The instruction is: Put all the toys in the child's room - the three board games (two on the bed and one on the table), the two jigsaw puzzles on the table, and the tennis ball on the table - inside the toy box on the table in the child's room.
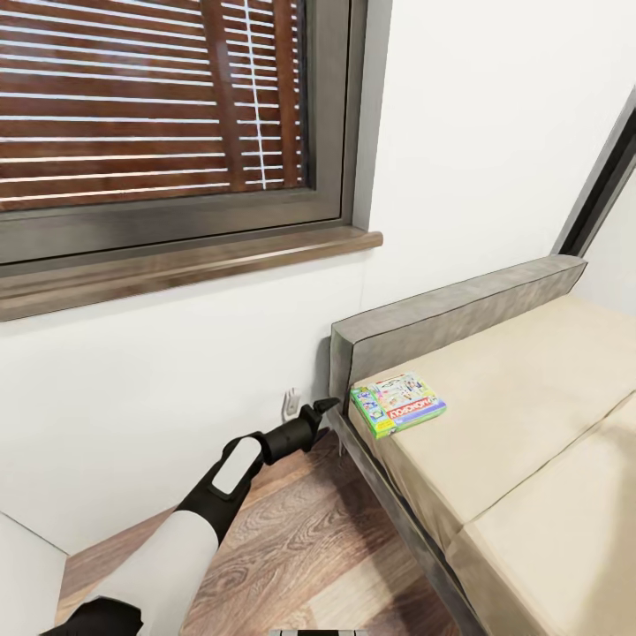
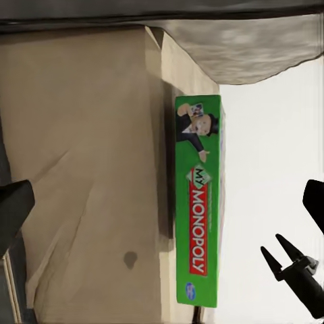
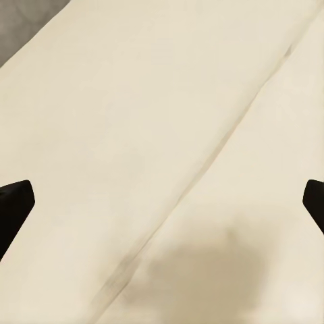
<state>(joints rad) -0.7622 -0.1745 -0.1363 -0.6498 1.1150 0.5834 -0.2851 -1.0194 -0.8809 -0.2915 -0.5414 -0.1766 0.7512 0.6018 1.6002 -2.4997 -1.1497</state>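
Left gripper (image 1: 325, 407) looks spread open with nothing in it, hovering just left of the bed (image 1: 530, 415) frame, and the Monopoly box (image 1: 397, 404) sits near the mattress's left edge, so I'd slide fingers squarely around its side.

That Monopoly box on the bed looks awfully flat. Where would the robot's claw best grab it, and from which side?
Probably by its thin green edge. The Monopoly box lies flat at the corner of the bed, close to the mattress edge, so little shows to pinch from above. The left gripper sits level beside that edge, open, so coming in sideways from the floor side, jaws above and below, looks best.
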